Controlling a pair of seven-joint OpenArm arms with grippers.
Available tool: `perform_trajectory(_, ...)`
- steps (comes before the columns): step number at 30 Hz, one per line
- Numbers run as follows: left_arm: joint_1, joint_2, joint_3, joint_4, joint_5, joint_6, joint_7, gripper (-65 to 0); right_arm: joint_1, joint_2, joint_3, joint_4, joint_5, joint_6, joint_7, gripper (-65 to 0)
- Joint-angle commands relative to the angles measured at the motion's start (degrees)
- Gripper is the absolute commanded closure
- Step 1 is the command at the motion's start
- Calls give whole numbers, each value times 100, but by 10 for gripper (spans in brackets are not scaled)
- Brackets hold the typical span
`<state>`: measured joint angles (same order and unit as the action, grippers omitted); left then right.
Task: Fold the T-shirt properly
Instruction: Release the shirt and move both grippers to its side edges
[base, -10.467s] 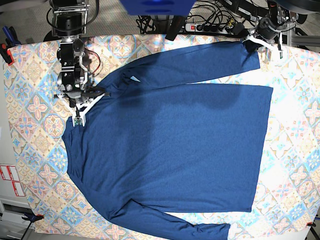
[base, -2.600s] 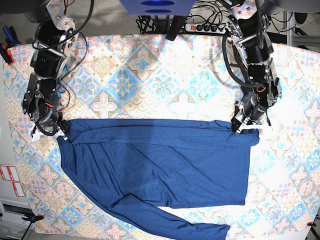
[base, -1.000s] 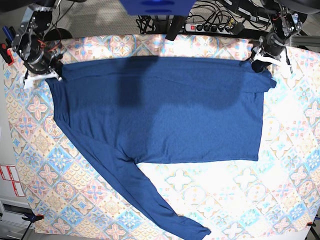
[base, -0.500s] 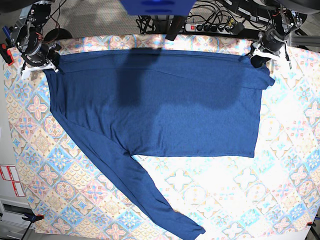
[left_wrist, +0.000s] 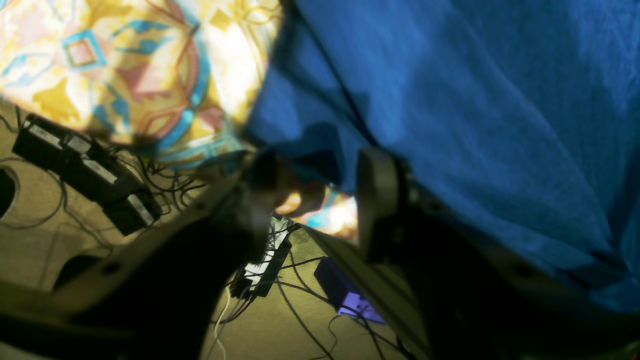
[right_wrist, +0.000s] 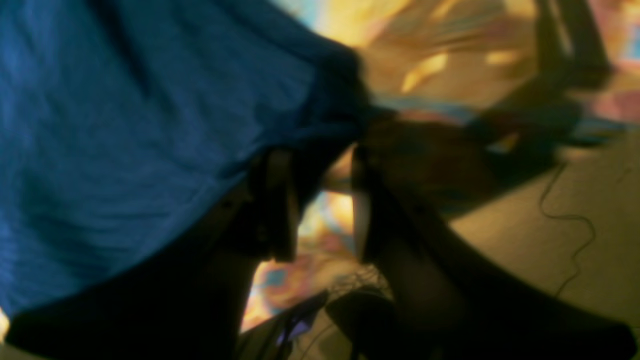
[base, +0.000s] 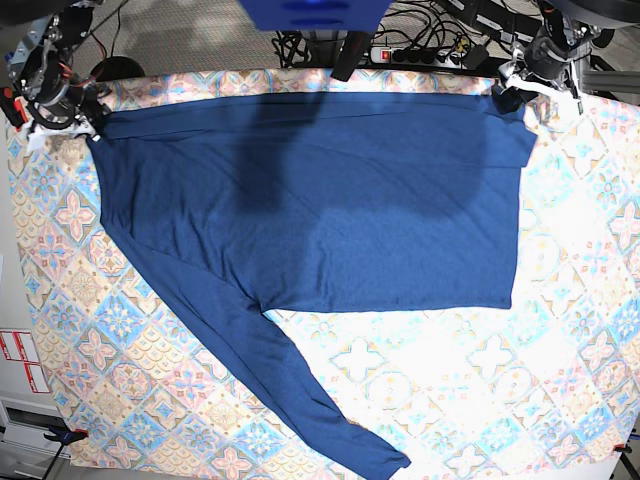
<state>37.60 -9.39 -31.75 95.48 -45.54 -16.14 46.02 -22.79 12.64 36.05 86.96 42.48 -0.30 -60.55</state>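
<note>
The dark blue T-shirt (base: 320, 200) lies spread flat across the far half of the table, and one long sleeve (base: 280, 370) trails diagonally toward the front edge. My left gripper (base: 515, 85) is at its far right corner. In the left wrist view the left gripper (left_wrist: 312, 200) is open, and the T-shirt (left_wrist: 450, 100) corner lies just beyond the fingertips. My right gripper (base: 65, 125) is at the far left corner. The blurred right wrist view shows the right gripper (right_wrist: 320, 210) with jaws apart and the T-shirt (right_wrist: 150, 125) edge at its tips.
A pastel patterned tablecloth (base: 450, 380) covers the table. Behind the far edge lie a power strip (base: 420, 55) and cables on the floor. A blue robot base (base: 315, 12) stands at the back centre. Red-and-white labels (base: 20, 360) sit off the table's left edge.
The right gripper carried the shirt's far edge further back to the table's far edge, dragging the sleeve along. Both grippers' jaws, shut on the cloth earlier, now stand apart.
</note>
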Motion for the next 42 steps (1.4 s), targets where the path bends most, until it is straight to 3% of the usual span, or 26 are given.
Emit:
perform_trajectory(1, 59, -68, -56, 118, -92, -34, -79, -293, -3, 111, 135, 109, 47, 16, 64, -175)
perform_trajectory(8, 59, -33, -504, 118, -347, -43, -79, -348, -3, 111, 663, 109, 47, 16, 47, -176)
perform_trajectory(15, 24, -77, -575, 135, -690, -43, -79, -358, -3, 94, 733, 117, 47, 16, -384, -178)
perform_trajectory(20, -169, -68, -575, 135, -708, -43, -79, -358, -3, -29, 742, 126, 38, 16, -569, -239)
perform_trajectory(26, -670, -85, -821, 135, -883, -43, -70, -358, 173, -29, 830, 408, 38, 16, -569, -263)
perform_trajectory(29, -1119, -349, -865, 127, -875, -34, 211, -358, 498, -20, 803, 671, 38, 16, -621, -263)
perform_trajectory(32, -1549, -384, -865, 100, -857, -25, 413, -358, 788, 120, 557, 838, 38, 16, -621, -263)
perform_trajectory(36, -2033, -587, -847, -5, -822, -17, 431, -358, 1184, 384, -287, 838, -156, 16, -569, -263)
perform_trajectory(42, -2947, -754, -821, -876, -171, -17, 440, -358, 1782, 437, -1368, 829, -1290, 25, -375, -263)
